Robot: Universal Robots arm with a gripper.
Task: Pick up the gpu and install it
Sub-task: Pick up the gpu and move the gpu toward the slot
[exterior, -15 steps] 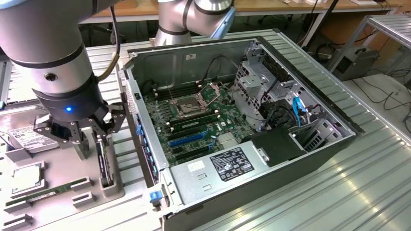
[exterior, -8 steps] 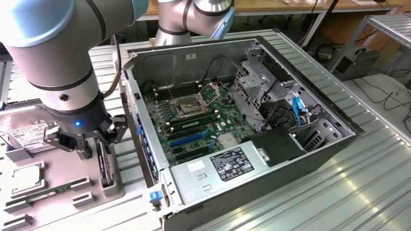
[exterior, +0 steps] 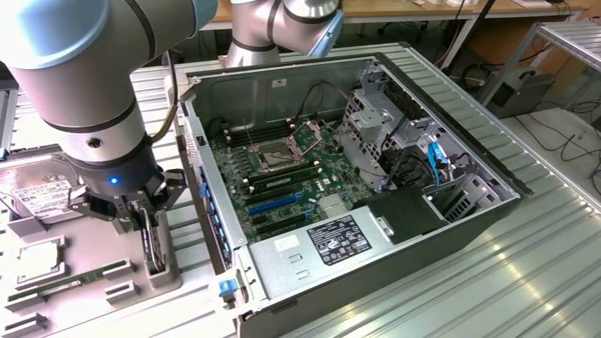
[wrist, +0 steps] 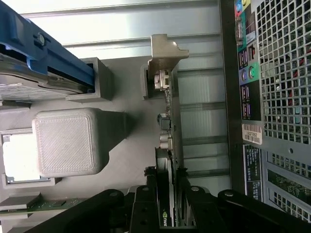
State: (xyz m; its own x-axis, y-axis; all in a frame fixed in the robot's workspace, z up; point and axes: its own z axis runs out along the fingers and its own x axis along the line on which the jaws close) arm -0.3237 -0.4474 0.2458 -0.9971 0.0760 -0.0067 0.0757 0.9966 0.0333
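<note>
The gpu (exterior: 153, 248) stands on edge in a grey printed holder (exterior: 167, 278) on the exterior view's left, just outside the open computer case (exterior: 281, 84). In the wrist view the gpu (wrist: 168, 121) is a thin black card with its silver end bracket (wrist: 165, 51) at the far end. My gripper (exterior: 146, 220) is lowered straight onto it, and my gripper (wrist: 167, 194) has a black finger pressed against each face of the card. The card still sits in the holder. The blue expansion slots (exterior: 277, 201) on the motherboard lie bare.
A hard drive (exterior: 38, 197) with a white label, a processor (exterior: 33, 257) and a green memory stick (exterior: 66, 282) rest on the grey fixture tray. A grey block (wrist: 63, 141) stands beside the card. The case's rear panel (wrist: 282, 97) is close on the other side.
</note>
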